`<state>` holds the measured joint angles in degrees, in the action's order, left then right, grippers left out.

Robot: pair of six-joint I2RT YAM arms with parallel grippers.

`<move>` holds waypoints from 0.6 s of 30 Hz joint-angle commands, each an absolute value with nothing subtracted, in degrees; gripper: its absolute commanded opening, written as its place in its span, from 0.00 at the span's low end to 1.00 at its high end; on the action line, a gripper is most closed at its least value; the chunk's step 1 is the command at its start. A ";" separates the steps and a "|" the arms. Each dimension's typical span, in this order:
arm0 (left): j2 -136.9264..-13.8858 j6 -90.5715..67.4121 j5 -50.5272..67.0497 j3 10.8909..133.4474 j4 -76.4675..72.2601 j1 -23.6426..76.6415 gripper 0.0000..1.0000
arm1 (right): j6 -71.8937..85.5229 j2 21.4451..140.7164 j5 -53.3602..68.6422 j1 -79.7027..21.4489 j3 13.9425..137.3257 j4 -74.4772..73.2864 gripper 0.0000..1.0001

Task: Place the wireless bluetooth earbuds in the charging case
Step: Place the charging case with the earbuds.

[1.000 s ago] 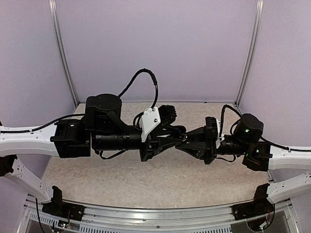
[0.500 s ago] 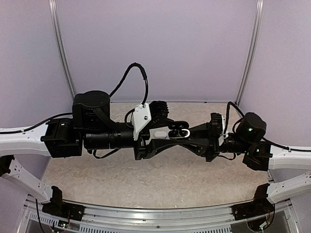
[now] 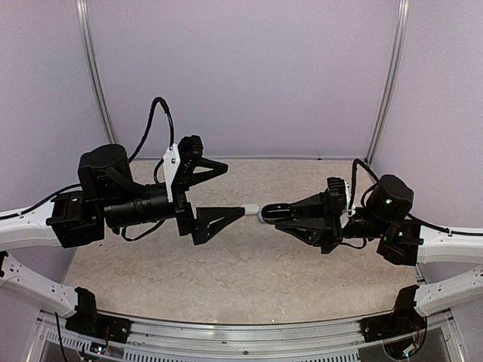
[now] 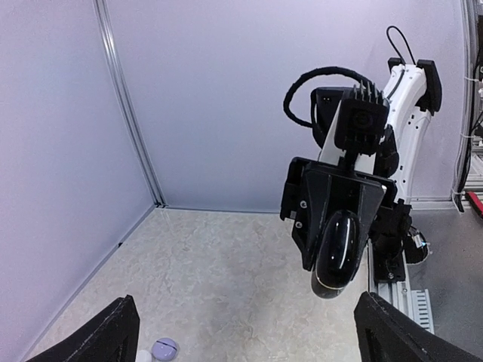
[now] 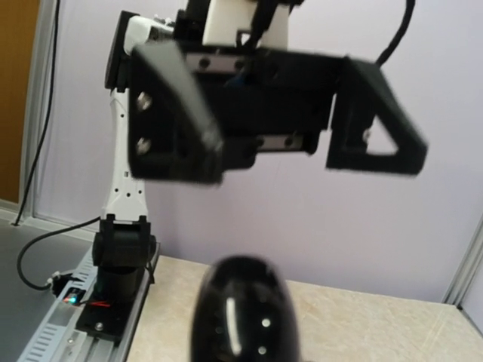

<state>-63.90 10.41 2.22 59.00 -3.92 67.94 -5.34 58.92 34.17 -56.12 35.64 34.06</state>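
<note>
My right hand (image 3: 273,212): closed on the black charging case (image 5: 241,313). The case is glossy, its rounded end sticks out past my fingers, and it is held up off the table.
My left hand (image 3: 234,188): spread wide, gripping nothing, facing the case, with the lower fingertip (image 3: 240,214) just beside the case's end.
Table (image 3: 249,279): beige and speckled, below both hands.
Earbuds: I cannot tell. A small lavender piece (image 4: 164,348) and a white piece (image 4: 143,355) lie on the table near its middle, too small to identify.
</note>
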 commanded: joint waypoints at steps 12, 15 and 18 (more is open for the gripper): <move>-62.49 1.08 -3.83 49.16 -11.56 65.04 0.99 | 15.46 64.02 33.80 -47.18 39.86 29.04 0.00; -61.61 0.28 -6.62 47.69 -12.52 64.99 0.99 | 17.09 66.50 32.36 -46.06 41.20 24.54 0.00; -61.56 -0.77 -9.59 46.82 -12.25 64.85 0.99 | 17.17 68.90 31.73 -45.77 42.68 20.13 0.00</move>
<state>-63.07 1.45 -4.49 47.59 -9.45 65.23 13.72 66.67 32.77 -46.54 39.75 26.28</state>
